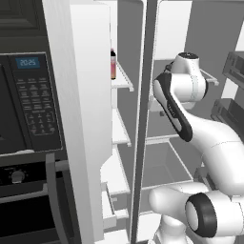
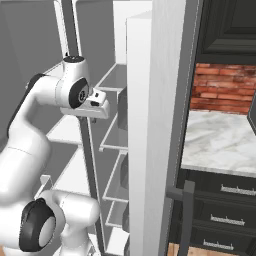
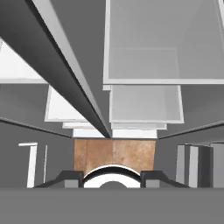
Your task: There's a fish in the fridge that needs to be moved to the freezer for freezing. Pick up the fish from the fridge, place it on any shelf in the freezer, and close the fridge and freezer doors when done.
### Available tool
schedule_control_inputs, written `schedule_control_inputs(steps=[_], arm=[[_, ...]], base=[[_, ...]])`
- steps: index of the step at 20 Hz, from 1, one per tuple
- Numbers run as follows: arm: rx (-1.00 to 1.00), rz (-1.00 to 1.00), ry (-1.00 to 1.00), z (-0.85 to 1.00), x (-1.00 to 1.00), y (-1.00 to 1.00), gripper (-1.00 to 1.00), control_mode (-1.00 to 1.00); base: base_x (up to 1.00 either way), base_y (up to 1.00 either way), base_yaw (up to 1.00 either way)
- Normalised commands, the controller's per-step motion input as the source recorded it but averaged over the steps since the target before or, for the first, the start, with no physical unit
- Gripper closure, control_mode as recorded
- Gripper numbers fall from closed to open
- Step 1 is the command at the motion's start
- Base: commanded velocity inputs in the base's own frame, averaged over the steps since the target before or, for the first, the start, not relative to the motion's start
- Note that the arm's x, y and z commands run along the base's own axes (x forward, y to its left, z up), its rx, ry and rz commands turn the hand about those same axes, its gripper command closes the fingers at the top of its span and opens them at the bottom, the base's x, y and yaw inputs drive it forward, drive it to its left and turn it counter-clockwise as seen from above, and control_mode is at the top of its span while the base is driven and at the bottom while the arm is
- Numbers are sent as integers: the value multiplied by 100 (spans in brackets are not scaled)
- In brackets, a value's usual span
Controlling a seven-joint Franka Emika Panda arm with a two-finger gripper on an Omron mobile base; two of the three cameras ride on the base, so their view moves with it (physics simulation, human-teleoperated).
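Gripper (image 3: 112,177): fingers slightly apart, empty, pointing down the fridge (image 1: 167,157) shelves. Red-pink bottle (image 1: 113,64): upright on freezer (image 1: 119,128) shelf, left of the fridge.

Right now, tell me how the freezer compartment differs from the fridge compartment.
The freezer is the narrower compartment, while the fridge is clearly wider. The freezer has short white shelves, and the fridge has broad grey ones. Both stand open, side by side in one pale grey unit.
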Motion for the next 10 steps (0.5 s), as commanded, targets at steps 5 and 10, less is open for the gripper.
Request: schedule_control_inputs(steps=[5, 10], arm=[[0, 0, -5, 0, -45, 0, -100, -100], [-2, 0, -2, 23, -20, 0, -100, -100]], base=[[0, 0, 0], [0, 0, 0]])
